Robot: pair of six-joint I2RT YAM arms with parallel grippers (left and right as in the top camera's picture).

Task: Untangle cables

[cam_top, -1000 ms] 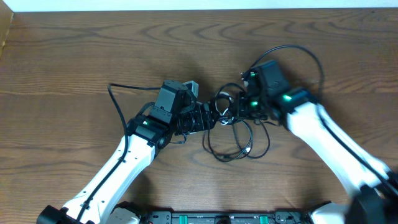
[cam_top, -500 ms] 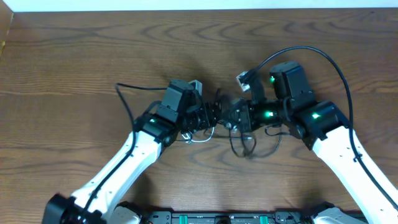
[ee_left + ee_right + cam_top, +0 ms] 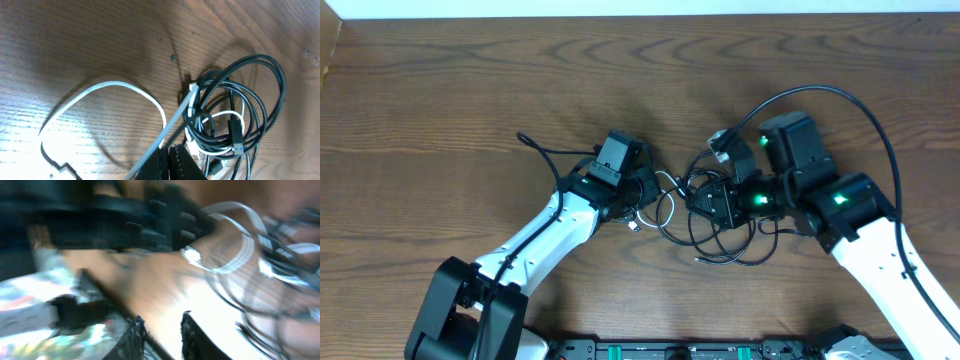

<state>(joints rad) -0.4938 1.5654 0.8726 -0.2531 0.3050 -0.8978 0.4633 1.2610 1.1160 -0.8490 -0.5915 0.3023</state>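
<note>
on the brown wood-grain table [image 3: 470, 100] the left gripper [image 3: 638, 192] and right gripper [image 3: 717, 200] face each other mid-table, one on each side of the mess. the black cables [image 3: 725, 245], thin cords in overlapping loops, sit under and just below the right gripper. the white cable [image 3: 666, 208] arcs out between the two grippers.

i'd call it early days: one white loop lies partly clear, the black ones are one clump, so most of the work is left.

the left wrist view shows what overhead hides: white strands threading through the black coils, a small blue-tipped plug [image 3: 238, 147], and the left fingers [image 3: 185, 165] pressed close together beside a pale strand. the right wrist view is smeared, so i can't tell if that pincer is wide or clamped.
</note>
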